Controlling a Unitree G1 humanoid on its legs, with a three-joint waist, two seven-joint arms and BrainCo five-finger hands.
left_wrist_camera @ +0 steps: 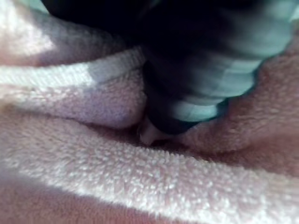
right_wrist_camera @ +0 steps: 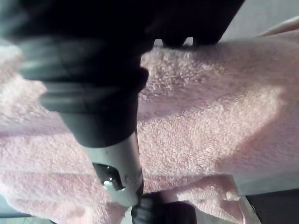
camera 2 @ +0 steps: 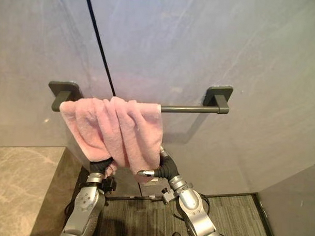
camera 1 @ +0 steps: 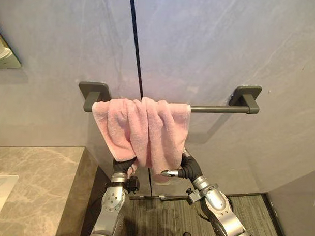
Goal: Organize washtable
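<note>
Saw left robot hand (camera 1: 124, 165) and right robot hand (camera 1: 182, 170) under pink towel (camera 1: 141, 130) on wall bar (camera 1: 215, 108), left gripping it, right's grasp impossible to tell.

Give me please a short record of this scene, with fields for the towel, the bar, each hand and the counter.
towel: pink towel, bunched, draped over the left part of the bar
bar: dark towel bar fixed on the grey wall; its right part is bare
left hand: left hand at the towel's lower edge, partly behind the cloth
right hand: right hand at the lower edge, on the towel's right side
counter: marble counter, lower left, below the bar
</note>
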